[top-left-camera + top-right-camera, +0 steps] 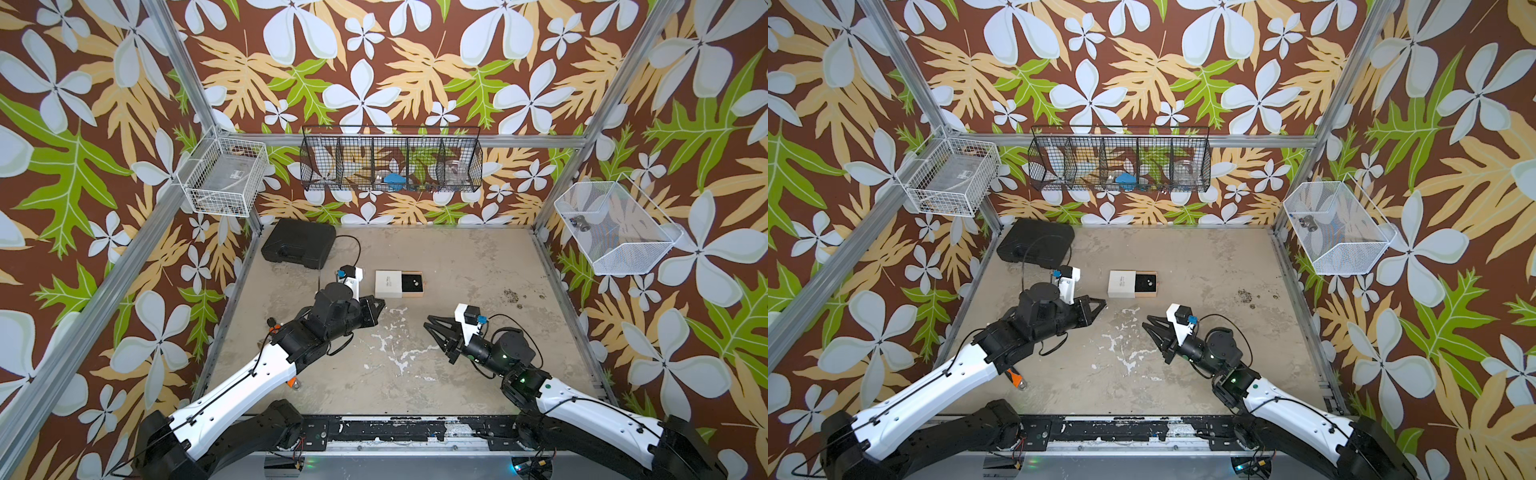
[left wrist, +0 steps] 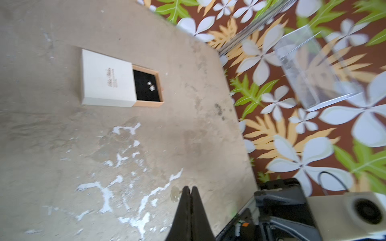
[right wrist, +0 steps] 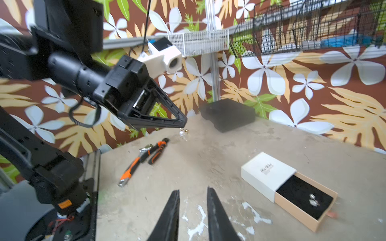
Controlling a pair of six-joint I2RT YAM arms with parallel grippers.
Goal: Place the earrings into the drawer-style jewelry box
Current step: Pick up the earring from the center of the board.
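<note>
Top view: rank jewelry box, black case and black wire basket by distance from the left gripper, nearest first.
1. Box: mid-table, just past the tip of the left gripper.
2. Black case: back left corner of the table.
3. Wire basket: hung up on the back wall, beyond the table.

Box: we find the jewelry box (image 1: 390,284) on the table (image 1: 478,270), left of centre; its tray (image 2: 148,103) projects to the right.
Earrings: the earrings (image 2: 150,86) lie side by side in the tray.
Left gripper: the left gripper (image 1: 381,302) sits just before the box's left corner, with a single earring (image 3: 183,132) hanging at its tip.
Right gripper: the right gripper (image 1: 427,322) is before the box and to its right, well apart.
Case: the case (image 1: 299,245) lies in the back left corner.
Tools: hand tools (image 3: 144,158) lie under the left arm.
</note>
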